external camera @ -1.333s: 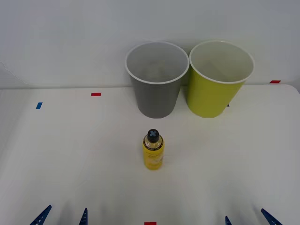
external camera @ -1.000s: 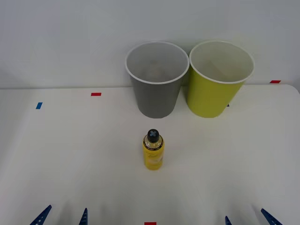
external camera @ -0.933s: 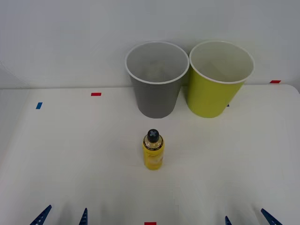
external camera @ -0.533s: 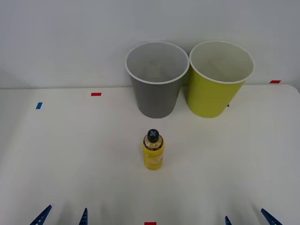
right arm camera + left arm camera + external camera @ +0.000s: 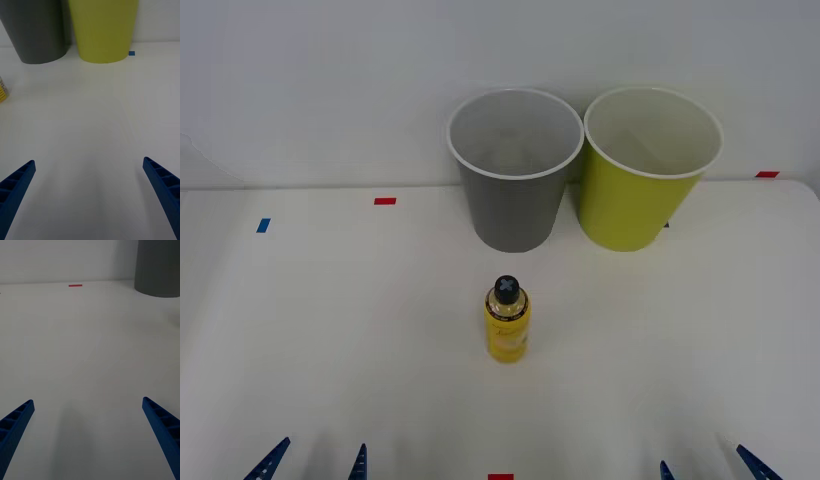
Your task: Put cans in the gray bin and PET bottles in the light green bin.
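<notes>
Nothing has moved since the earlier frames: in the front view the PET bottle stands upright at frame centre on the white table, with the gray bin and light green bin side by side above it. The left gripper and right gripper sit at the lower edge, jaws apart. In the right wrist view the spread blue fingers frame bare table, both bins at top and the bottle at the left edge; the left wrist view shows its parted fingers, the gray bin at upper right and a red tape mark.

gray bin: gray, white rim | light green bin: yellow-green, white rim | bottle: yellow, black cap
</notes>
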Motion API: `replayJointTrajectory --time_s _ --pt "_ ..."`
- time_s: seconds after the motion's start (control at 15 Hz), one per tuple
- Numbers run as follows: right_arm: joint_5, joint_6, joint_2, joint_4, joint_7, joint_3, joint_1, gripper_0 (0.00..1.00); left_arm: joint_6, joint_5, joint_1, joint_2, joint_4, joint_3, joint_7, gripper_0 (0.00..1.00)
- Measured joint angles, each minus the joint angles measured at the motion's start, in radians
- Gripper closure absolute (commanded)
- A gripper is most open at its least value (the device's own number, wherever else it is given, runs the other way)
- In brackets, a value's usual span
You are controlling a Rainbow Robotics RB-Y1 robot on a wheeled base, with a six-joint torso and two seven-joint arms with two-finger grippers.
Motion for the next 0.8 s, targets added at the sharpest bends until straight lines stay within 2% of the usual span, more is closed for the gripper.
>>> replayJointTrajectory --time_s 0.8 --pt "0.000 0.000 0.000 0.000 0.000 0.000 0.000 0.00 0.000 0.000 0.000 0.000 0.000 0.000 0.000 0.00"
